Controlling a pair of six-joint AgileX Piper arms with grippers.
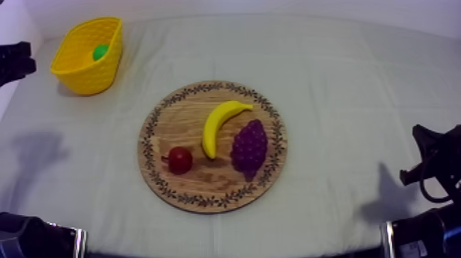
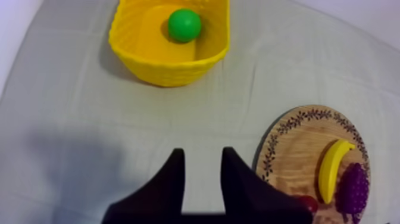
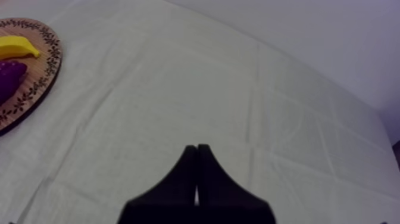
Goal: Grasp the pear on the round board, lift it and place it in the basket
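The green pear (image 1: 101, 52) lies inside the yellow basket (image 1: 79, 75) at the table's far left. From the left wrist view, the pear (image 2: 184, 25) rests on the floor of the basket (image 2: 161, 68). My left gripper (image 2: 202, 162) hovers over bare cloth short of the basket, open with nothing between its fingers. The round wooden board (image 1: 171, 116) in the middle holds a banana (image 1: 218, 123), grapes (image 1: 249, 147) and a small red fruit (image 1: 180, 160). My right gripper (image 3: 196, 152) is shut on nothing, over cloth to the right of the board (image 3: 36, 77).
My left arm (image 1: 15, 62) enters at the upper left edge beside the basket. My right arm (image 1: 432, 161) sits low at the right edge. Bare cloth lies between basket and board.
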